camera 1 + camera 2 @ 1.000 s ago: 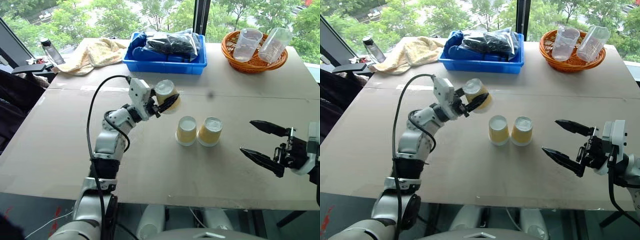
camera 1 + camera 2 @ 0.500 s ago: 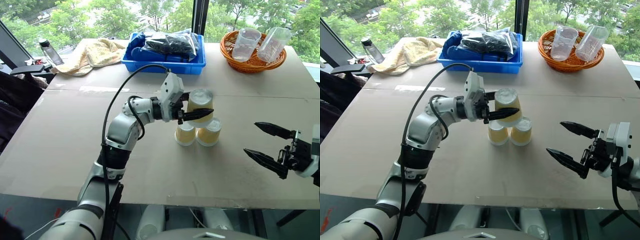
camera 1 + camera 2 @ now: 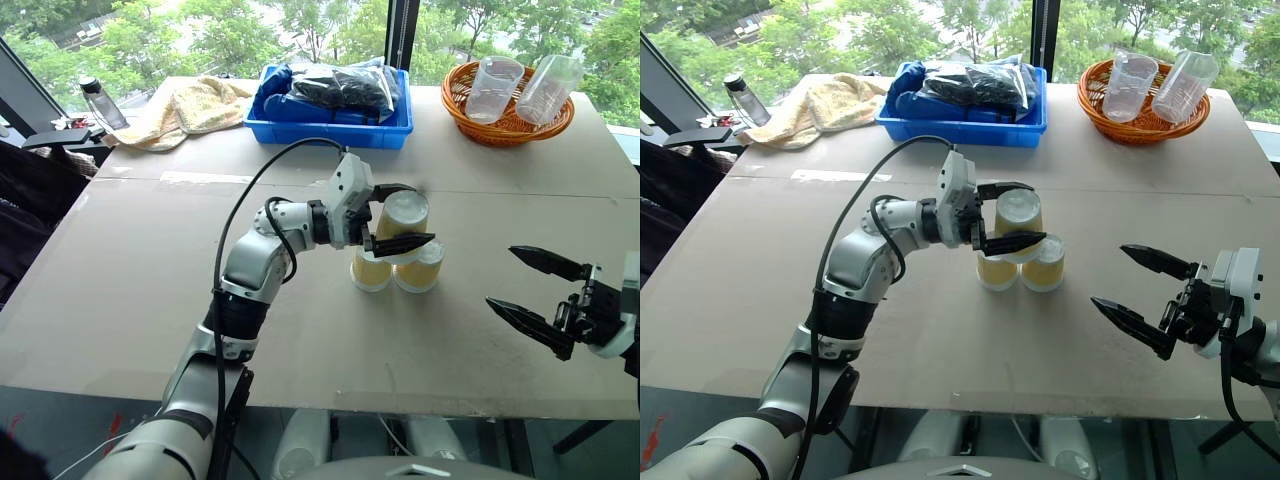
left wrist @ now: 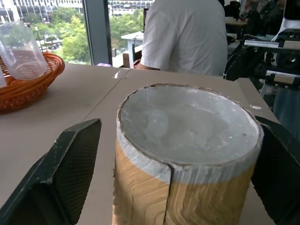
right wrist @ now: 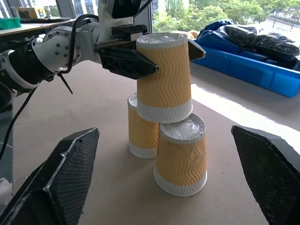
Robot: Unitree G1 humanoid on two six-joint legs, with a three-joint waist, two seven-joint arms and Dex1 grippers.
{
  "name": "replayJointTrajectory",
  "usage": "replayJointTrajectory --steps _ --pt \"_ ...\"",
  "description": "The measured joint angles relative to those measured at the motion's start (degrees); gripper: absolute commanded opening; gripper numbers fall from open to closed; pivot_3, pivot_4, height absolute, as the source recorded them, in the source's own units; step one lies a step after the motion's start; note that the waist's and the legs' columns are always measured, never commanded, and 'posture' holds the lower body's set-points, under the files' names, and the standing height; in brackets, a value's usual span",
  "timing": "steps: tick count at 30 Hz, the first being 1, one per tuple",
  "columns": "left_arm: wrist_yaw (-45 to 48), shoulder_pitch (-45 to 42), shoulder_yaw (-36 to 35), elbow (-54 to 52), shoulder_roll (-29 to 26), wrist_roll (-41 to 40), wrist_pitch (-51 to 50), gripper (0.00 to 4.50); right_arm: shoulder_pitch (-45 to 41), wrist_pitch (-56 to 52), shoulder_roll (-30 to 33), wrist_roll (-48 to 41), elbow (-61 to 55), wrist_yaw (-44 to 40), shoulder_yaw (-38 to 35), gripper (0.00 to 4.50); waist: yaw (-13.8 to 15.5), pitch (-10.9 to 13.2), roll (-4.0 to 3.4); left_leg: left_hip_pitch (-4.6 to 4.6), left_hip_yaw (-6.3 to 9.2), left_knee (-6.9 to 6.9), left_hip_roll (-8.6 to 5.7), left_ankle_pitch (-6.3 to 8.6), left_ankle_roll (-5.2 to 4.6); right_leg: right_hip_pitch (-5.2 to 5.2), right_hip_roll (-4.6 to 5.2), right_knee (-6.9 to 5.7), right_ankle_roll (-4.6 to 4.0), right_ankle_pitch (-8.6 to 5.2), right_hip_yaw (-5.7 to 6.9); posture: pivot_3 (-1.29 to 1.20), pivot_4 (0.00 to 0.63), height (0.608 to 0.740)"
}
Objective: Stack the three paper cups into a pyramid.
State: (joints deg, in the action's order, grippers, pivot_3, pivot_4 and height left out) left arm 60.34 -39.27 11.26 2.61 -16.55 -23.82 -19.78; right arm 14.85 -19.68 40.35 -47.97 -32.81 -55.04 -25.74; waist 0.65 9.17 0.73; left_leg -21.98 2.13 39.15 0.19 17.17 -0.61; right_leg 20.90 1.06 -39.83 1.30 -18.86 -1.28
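Yellow-tan paper everywhere at table centre — from the left eye, two cups stand upside down, side by side and touching, and the third cup sits on top, bridging them: the pyramid is up. Left gripper straddles that top cup, one finger behind, one in front, spread wide. Over on the right, the right gripper hangs well apart from the stack, fingers splayed, nothing in them. At the far edge sit a blue bin, a wicker basket with clear cups, a towel and a bottle. Left wrist view now — the top cup's white base fills the middle, black fingers standing clear on either side, a person in a white shirt beyond the table. Right wrist view: all three cups stacked, top one tilted slightly, and the left gripper's fingers flank it; whether they touch, I cannot tell.
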Motion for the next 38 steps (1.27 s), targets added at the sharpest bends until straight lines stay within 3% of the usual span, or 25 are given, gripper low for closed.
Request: replayJointTrajectory --steps 10,19,21,24,27,29,33,34,38 --pt "0.7 0.3 -1.7 -2.2 -0.1 -1.1 1.8 4.46 -0.2 0.0 0.0 0.1 0.0 -0.1 0.0 4.5 0.0 0.0 0.0 -0.01 0.01 0.01 0.0 0.0 0.0 0.0 0.0 0.0 0.0 0.0 0.01 0.0 0.15 0.74" --pt "-3.9 -2.6 -7.2 -4.3 3.7 -4.9 4.4 4.46 -1.6 0.0 0.0 -0.3 0.1 -0.1 0.0 4.5 0.0 0.0 0.01 -0.03 0.0 0.03 0.0 0.0 0.0 0.0 0.0 0.0 0.0 0.0 0.01 0.0 0.15 0.74" --pt "-5.3 -3.5 -9.2 -4.4 2.9 -5.8 3.7 4.46 -1.6 0.0 -0.2 -0.3 0.2 -0.1 0.0 4.5 -0.1 0.0 0.01 0.0 0.0 0.03 0.0 0.0 0.0 0.0 -0.01 -0.02 0.0 0.0 0.0 0.0 0.15 0.74" --pt "-7.9 -3.5 -13.7 -4.5 -3.9 -5.7 1.0 4.46 -1.1 1.2 -1.9 0.6 1.6 -0.3 0.3 4.5 -0.7 0.0 0.0 0.03 0.01 -0.02 0.03 0.0 0.0 0.01 -0.04 -0.03 0.0 0.0 0.0 0.0 0.15 0.74" --pt "-8.2 2.8 -19.4 -7.3 -12.8 -6.8 -3.1 4.46 1.7 3.8 -3.5 3.5 5.9 -2.1 0.7 4.5 -1.4 0.0 -0.05 0.04 -0.02 -0.08 0.03 0.0 0.0 0.01 0.0 0.05 0.0 0.0 -0.08 0.0 0.15 0.74" --pt "-8.2 13.7 -22.0 -11.4 -18.2 -6.6 -5.1 4.46 2.7 6.6 -5.4 5.7 10.1 -3.6 1.0 4.5 -1.8 0.0 -0.07 0.09 -0.07 -0.18 0.04 0.0 0.0 0.02 0.01 0.13 0.0 -0.01 -0.22 0.0 0.15 0.74" --pt "-10.8 30.9 -21.6 -16.9 -18.3 -5.3 -7.3 4.46 1.8 13.0 -5.7 11.3 17.6 -6.8 3.1 4.5 -1.1 0.1 -0.09 0.12 -0.05 -0.16 0.02 0.05 -0.07 -0.01 0.13 0.11 0.01 -0.01 -0.16 0.0 0.15 0.74" --pt "-13.9 38.2 -20.1 -17.9 -16.2 -1.4 -4.5 4.46 0.6 15.9 -6.5 13.8 22.5 -8.1 4.6 4.5 -0.7 0.1 -0.09 0.19 -0.03 -0.15 0.02 0.1 -0.16 -0.05 0.14 0.05 0.01 -0.01 -0.13 0.0 0.15 0.74" --pt "-16.8 44.9 -18.4 -19.0 -13.9 2.8 0.2 4.46 -2.9 19.7 -7.6 16.6 29.0 -9.6 7.4 4.5 -0.2 0.1 -0.23 0.27 -0.02 -0.16 0.03 0.17 -0.28 -0.1 0.12 -0.01 -0.03 0.01 -0.12 0.0 0.15 0.74"
